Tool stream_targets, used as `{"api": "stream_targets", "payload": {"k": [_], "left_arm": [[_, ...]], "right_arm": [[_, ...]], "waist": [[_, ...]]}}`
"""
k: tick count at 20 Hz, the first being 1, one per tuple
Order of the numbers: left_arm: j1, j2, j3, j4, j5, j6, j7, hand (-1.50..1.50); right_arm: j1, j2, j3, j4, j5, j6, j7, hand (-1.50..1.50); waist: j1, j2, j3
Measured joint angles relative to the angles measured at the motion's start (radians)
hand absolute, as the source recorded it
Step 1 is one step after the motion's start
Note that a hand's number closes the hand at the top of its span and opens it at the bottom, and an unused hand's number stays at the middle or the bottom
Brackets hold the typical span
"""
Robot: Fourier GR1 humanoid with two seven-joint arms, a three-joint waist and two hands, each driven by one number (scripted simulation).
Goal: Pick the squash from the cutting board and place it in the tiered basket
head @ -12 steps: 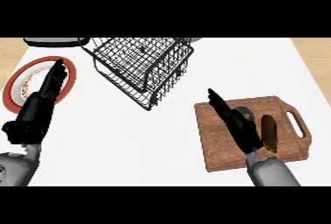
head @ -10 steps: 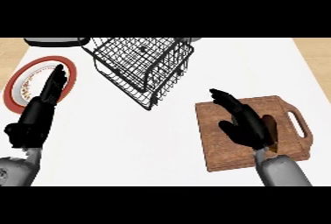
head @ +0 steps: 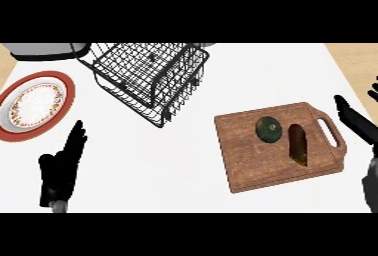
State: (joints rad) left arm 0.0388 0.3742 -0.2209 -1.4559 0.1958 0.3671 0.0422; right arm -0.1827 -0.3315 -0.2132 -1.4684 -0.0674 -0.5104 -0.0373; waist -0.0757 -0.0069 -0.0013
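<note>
The right hand (head: 354,119) runs off the right edge, partly out of view. A grey thing (head: 44,50) at far left and the basket (head: 159,80), at its far rim, are cut off at the top. The brown piece (head: 298,144) on the board (head: 251,165) cannot be identified.

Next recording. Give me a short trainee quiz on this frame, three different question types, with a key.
1. True or false: the squash lies on the cutting board, next to a brown oblong item.
2. The right hand is: A) open, beside the board B) shut on the squash C) out of view.
3. What lies left of the tiered basket?
Key: 1 true; 2 A; 3 a red-rimmed plate.
</note>
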Motion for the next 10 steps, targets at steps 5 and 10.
{"api": "stream_targets", "payload": {"k": [5, 10], "left_arm": [[0.037, -0.071, -0.039, 0.044, -0.027, 0.013, -0.04, 0.0], [0.034, -0.09, -0.047, 0.054, -0.036, 0.01, -0.036, 0.0]], "right_arm": [[0.156, 0.075, -0.096, -0.152, -0.056, -0.056, -0.102, -1.5], [0.319, 0.016, 0.005, -0.31, 0.04, -0.022, 0.104, -1.5]], "waist": [[0.037, 0.002, 0.001], [0.053, 0.004, -0.002]]}}
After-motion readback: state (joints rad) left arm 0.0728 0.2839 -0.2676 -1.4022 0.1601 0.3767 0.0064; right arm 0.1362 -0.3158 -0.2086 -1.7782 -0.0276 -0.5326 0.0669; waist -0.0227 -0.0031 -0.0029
